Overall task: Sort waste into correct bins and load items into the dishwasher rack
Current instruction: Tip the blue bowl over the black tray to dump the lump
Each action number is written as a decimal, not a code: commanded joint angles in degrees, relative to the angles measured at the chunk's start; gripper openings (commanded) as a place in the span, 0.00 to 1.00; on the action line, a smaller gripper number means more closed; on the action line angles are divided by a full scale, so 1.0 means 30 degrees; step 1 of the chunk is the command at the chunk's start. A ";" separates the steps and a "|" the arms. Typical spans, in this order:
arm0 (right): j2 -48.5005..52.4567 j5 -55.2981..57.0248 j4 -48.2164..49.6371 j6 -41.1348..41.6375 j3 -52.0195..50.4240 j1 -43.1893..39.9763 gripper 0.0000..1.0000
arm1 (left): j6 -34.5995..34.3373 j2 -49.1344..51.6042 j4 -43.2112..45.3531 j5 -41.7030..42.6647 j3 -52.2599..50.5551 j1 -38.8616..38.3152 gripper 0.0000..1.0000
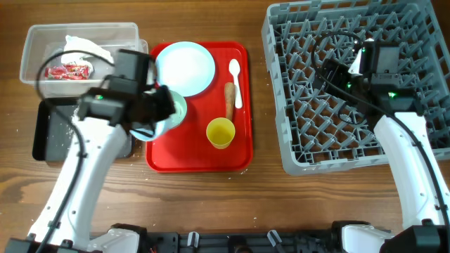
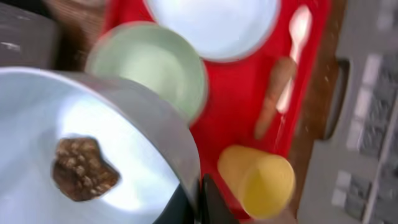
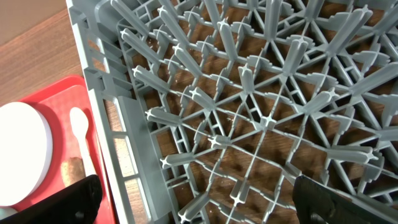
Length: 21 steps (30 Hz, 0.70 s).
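Over red tray (image 1: 197, 158) edge: L end effector (image 2: 198, 208) grips bowl (image 2: 130, 137) w/ lump (image 2: 81, 169); R end effector (image 3: 205, 202) wide, empty. Risk, I reckon (view blurry): early tilt spills lump before black tray (image 1: 42, 137).

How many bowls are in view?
2. The near bowl, holding a brown lump, is in the left gripper; the far bowl sits on the red tray. The arm might hide more.
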 commanded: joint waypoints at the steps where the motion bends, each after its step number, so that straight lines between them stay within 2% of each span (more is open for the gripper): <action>1: 0.0219 -0.0109 0.0044 -0.0189 0.0335 -0.0007 1.00 | 0.2412 0.0051 0.0576 0.1377 0.0255 0.4138 0.04; 3: 0.0219 -0.0109 0.0044 -0.0189 0.0335 -0.0007 1.00 | 0.3643 0.0510 0.0940 0.3147 0.0255 0.6827 0.04; 6: 0.0219 -0.0109 0.0051 -0.0182 0.0335 -0.0007 1.00 | 0.5850 0.2062 0.1107 0.7876 0.0226 1.0950 0.04; 9: 0.0219 -0.0117 0.0044 -0.0189 0.0335 -0.0007 1.00 | 0.7752 0.4656 0.1588 1.3267 0.0226 1.3413 0.04; 11: 0.0219 -0.0109 0.0036 -0.0182 0.0335 -0.0007 1.00 | 0.8429 0.6309 0.2018 1.6028 0.0226 1.4112 0.04; 17: 0.0219 -0.0109 0.0036 -0.0197 0.0335 -0.0007 1.00 | 0.8408 1.0171 0.2164 2.4880 0.0226 1.6283 0.04; 21: 0.0219 -0.0109 0.0036 -0.0182 0.0335 -0.0007 1.00 | 0.7847 1.0353 0.2084 2.6993 0.0226 1.7748 0.04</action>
